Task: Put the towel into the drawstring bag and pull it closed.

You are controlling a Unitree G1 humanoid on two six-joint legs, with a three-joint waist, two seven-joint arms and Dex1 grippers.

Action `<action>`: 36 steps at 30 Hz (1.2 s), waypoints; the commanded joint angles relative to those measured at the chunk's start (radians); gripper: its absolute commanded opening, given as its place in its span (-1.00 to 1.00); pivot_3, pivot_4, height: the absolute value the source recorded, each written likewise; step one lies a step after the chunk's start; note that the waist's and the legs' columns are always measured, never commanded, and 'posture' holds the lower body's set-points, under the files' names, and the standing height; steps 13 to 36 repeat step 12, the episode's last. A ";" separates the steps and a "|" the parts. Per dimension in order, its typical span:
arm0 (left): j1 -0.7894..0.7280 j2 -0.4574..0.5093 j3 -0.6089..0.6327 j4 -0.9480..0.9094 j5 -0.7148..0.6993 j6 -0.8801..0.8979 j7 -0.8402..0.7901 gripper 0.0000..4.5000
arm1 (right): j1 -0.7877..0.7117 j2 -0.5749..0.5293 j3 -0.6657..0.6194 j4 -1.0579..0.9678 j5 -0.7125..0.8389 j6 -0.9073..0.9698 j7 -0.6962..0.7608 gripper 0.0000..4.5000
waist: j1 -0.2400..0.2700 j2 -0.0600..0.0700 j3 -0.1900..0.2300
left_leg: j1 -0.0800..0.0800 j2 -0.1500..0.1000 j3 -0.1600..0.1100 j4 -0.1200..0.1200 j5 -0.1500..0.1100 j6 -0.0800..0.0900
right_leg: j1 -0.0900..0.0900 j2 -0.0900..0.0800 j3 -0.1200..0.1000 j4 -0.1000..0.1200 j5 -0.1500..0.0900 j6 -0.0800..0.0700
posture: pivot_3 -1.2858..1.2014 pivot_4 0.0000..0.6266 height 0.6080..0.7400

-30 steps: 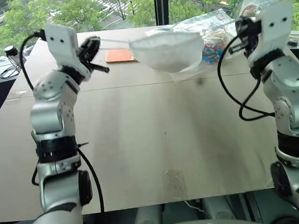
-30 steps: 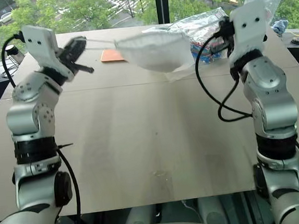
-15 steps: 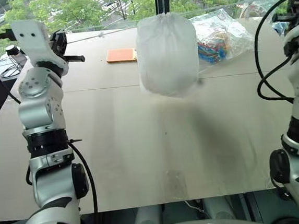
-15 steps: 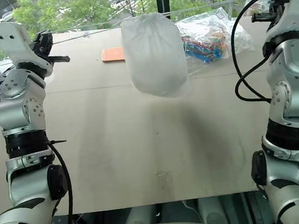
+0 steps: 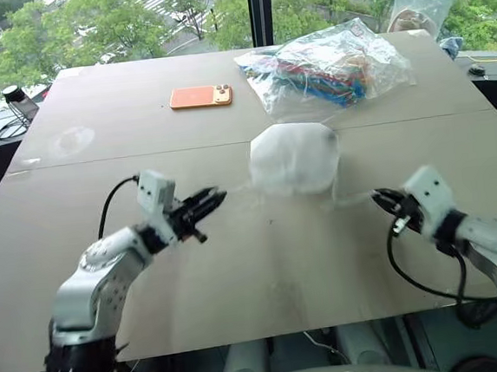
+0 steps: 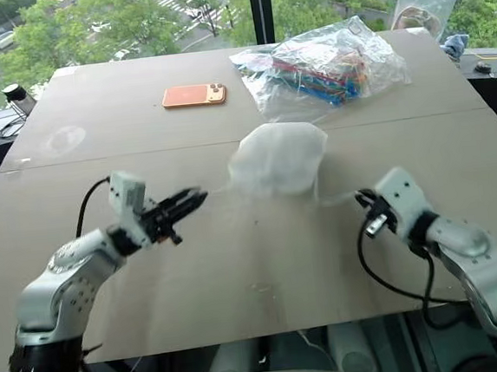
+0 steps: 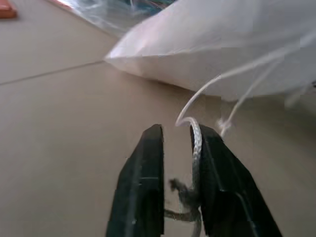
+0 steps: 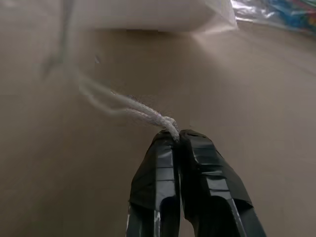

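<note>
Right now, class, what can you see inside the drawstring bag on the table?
The drawstring bag lies bulging and cloudy white on the table. Something fills it, but the fabric hides what it is.

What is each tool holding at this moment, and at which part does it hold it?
The right tool pinches the thin white cord of the translucent white drawstring bag at its knotted end. The left tool's fingers stand apart, cord lying loose between.

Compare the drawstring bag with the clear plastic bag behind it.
The drawstring bag is milky white and hides its contents; the clear plastic bag shows colourful items. The drawstring bag is smaller and rounded; the plastic bag is wider and crumpled. Cords trail from the drawstring bag, none from the other. Both rest on the table.
</note>
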 commanded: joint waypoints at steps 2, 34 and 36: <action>0.156 0.065 0.062 -0.084 -0.026 -0.006 -0.092 0.38 | 0.142 -0.034 -0.138 -0.003 0.019 -0.102 0.093 0.01 | 0.003 0.000 0.000 | -0.001 0.002 0.000 0.003 0.000 0.000 | 0.000 0.002 0.000 0.001 0.000 0.000 | 0.03 -0.52 1.00; 0.339 0.054 0.246 -0.135 -0.034 -0.047 -0.059 1.00 | 0.320 0.055 -0.383 -0.046 0.210 -0.196 0.220 0.98 | 0.015 0.000 0.000 | -0.002 0.004 0.000 0.005 0.000 0.000 | 0.000 0.002 -0.001 0.000 0.000 0.000 | 0.03 -0.52 1.00; 0.339 0.054 0.246 -0.135 -0.034 -0.047 -0.059 1.00 | 0.320 0.055 -0.383 -0.046 0.210 -0.196 0.220 0.98 | 0.015 0.000 0.000 | -0.002 0.004 0.000 0.005 0.000 0.000 | 0.000 0.002 -0.001 0.000 0.000 0.000 | 0.03 -0.52 1.00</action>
